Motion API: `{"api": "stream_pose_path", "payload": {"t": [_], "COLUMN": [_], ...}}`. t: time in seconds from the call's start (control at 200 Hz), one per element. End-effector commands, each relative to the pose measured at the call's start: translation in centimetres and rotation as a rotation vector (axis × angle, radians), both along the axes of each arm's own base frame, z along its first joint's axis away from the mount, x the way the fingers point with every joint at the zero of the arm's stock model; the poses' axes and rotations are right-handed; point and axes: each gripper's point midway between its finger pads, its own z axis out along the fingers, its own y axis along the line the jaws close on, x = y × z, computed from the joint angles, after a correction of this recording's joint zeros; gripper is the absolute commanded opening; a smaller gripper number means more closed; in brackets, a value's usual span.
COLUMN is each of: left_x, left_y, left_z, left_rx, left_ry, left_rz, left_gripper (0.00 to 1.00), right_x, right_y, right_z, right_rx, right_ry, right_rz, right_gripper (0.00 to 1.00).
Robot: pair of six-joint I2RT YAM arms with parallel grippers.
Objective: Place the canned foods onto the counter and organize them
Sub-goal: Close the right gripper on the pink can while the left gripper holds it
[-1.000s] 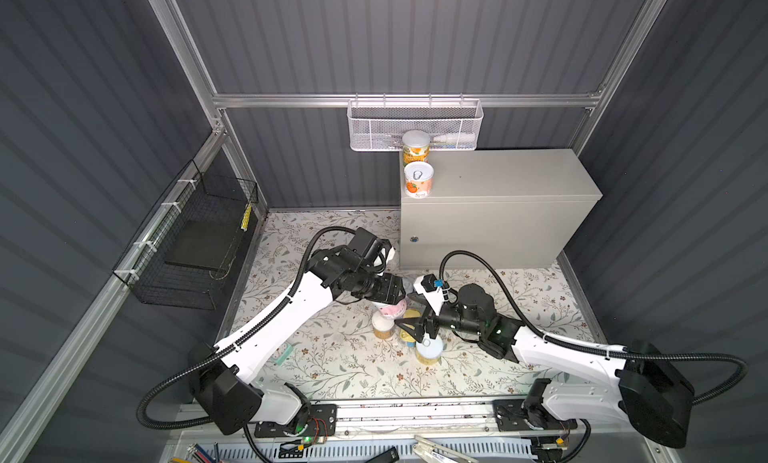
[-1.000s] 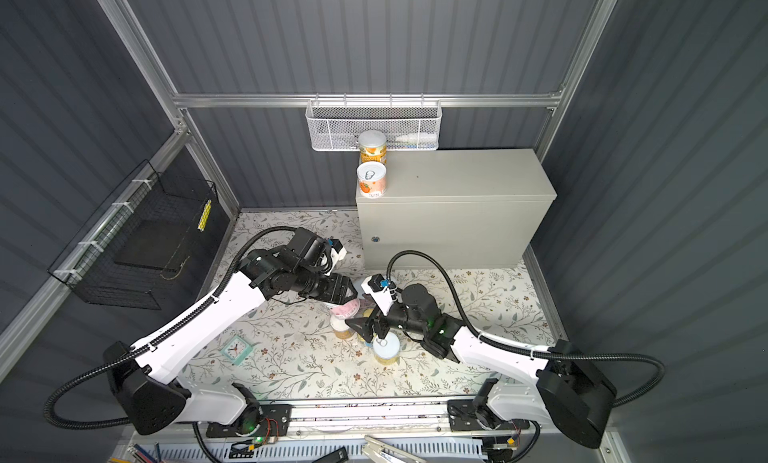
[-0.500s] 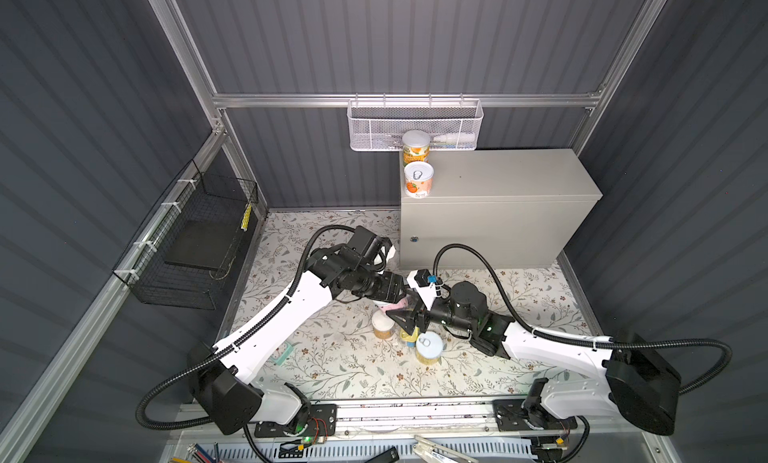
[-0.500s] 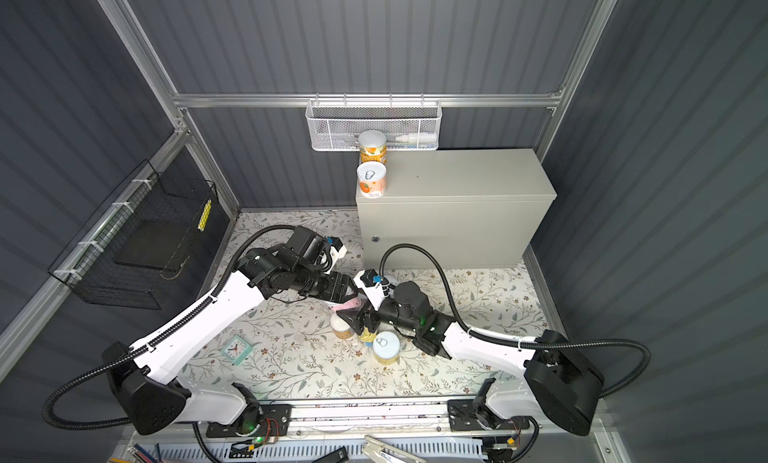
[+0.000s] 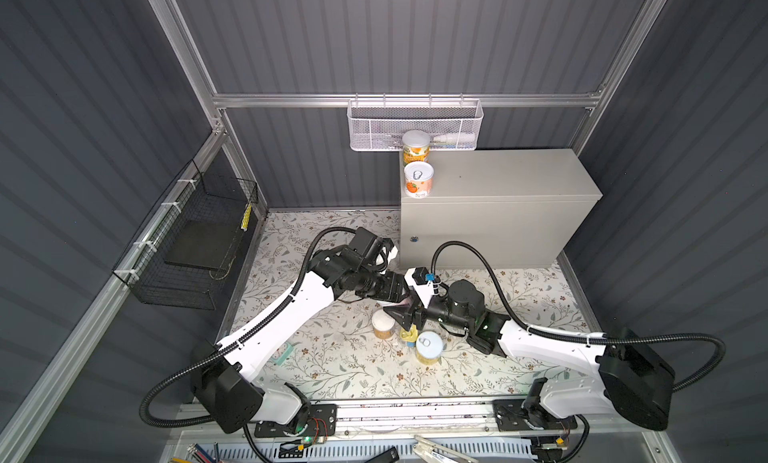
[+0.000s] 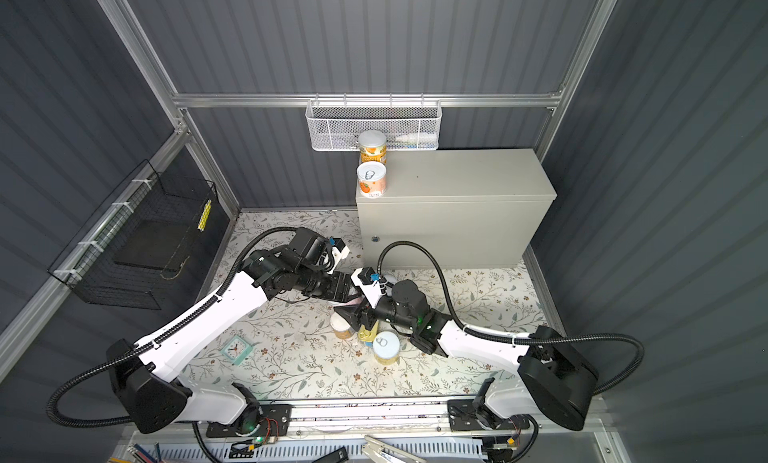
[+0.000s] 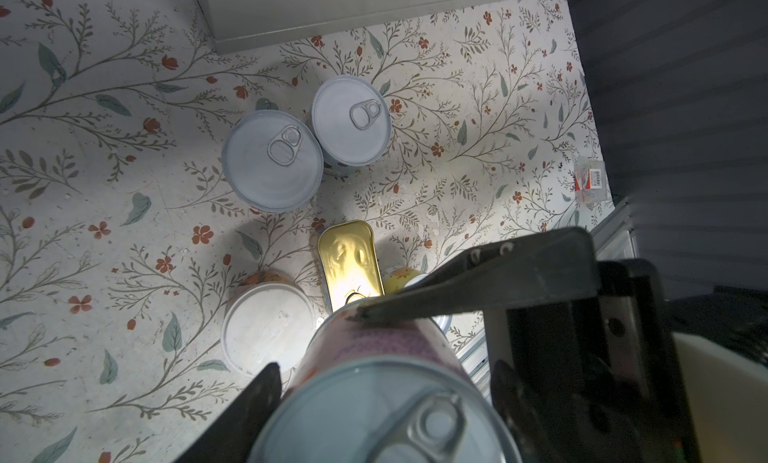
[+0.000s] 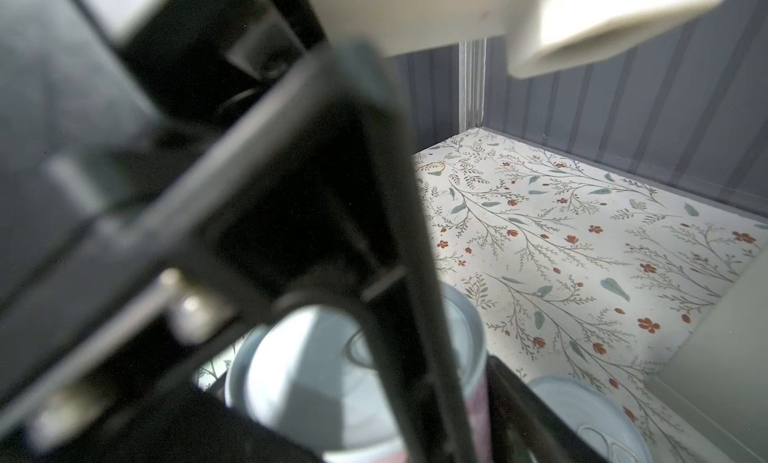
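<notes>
Left pincer (image 7: 384, 382) clamped on pink tin (image 7: 374, 340); right pincer (image 5: 409, 312) astride it, grip unclear; two tins (image 5: 419, 181) atop counter (image 5: 498, 178).

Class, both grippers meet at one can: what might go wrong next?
1. The left gripper holds the pink can aloft; the right gripper's grip is unclear. Releasing early may drop it onto the gold tin or white-lid can below.
2. The grippers may knock each other and tilt the can.
</notes>
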Motion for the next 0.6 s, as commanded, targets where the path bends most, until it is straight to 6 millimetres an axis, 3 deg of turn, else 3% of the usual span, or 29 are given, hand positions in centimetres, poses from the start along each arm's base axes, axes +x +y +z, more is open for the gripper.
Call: {"api": "stream_pose_path", "payload": {"t": [0.0, 0.305, 0.455, 0.595], "left_x": [-0.5, -0.3, 0.0, 0.7], "left_y": [-1.4, -1.8, -1.8, -1.7], "left_z": [1.7, 1.5, 1.5, 1.7], "left_rx": [-0.089, -0.097, -0.088, -0.079], "left_ry": [0.003, 0.007, -0.005, -0.043], "left_rz": [-0.037, -0.041, -0.041, -0.027], "left_gripper": [0.54, 0.55, 0.57, 0.59], "right_x": [0.7, 1.1, 2.6, 2.4], "right_y": [0.5, 1.2, 0.2, 0.0], "right_z": [1.5, 1.2, 1.0, 1.7], "right_rx": [0.035, 0.028, 0.030, 0.045], "right_ry": [-0.026, -0.013, -0.003, -0.014], "right_rz": [-0.015, -0.029, -0.141, -0.142], "right_gripper": [0.83, 0.86, 0.69, 0.67]}}
